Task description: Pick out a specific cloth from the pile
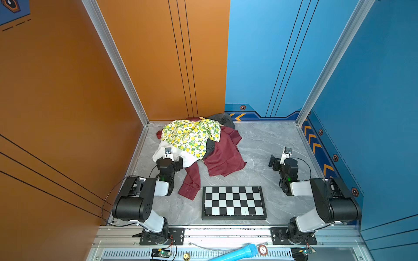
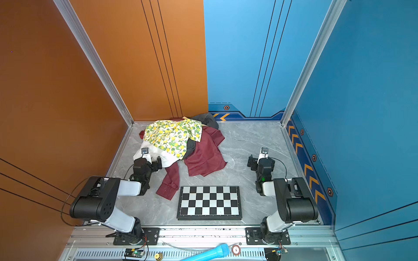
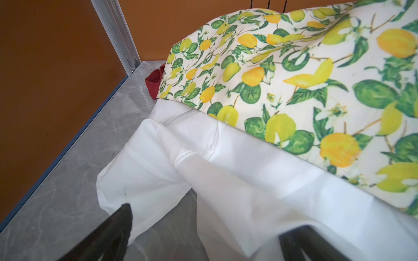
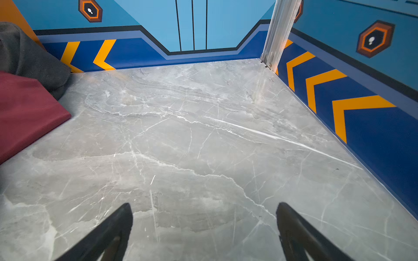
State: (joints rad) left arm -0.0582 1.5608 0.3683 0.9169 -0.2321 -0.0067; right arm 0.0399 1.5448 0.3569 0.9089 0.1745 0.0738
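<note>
Peeking from pile [image 1: 224, 156] under lemon print [image 1: 190, 135]: red cloth [image 3: 153, 82]. L gripper [image 3: 210, 217] at white cloth [image 3: 226, 176], jaws spread; R gripper [image 4: 203, 205] spread, over table [image 4: 203, 113].

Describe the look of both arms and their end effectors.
The left arm and right arm have rounded black joint housings, white link covers, a thin black cable looping alongside and a green light near the wrist. The left end effector and right end effector have black fingers tapering to narrow tips.

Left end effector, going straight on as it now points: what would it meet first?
Likely the white cloth, directly ahead of the open left end effector; the lemon-print fabric lies beyond it.
</note>
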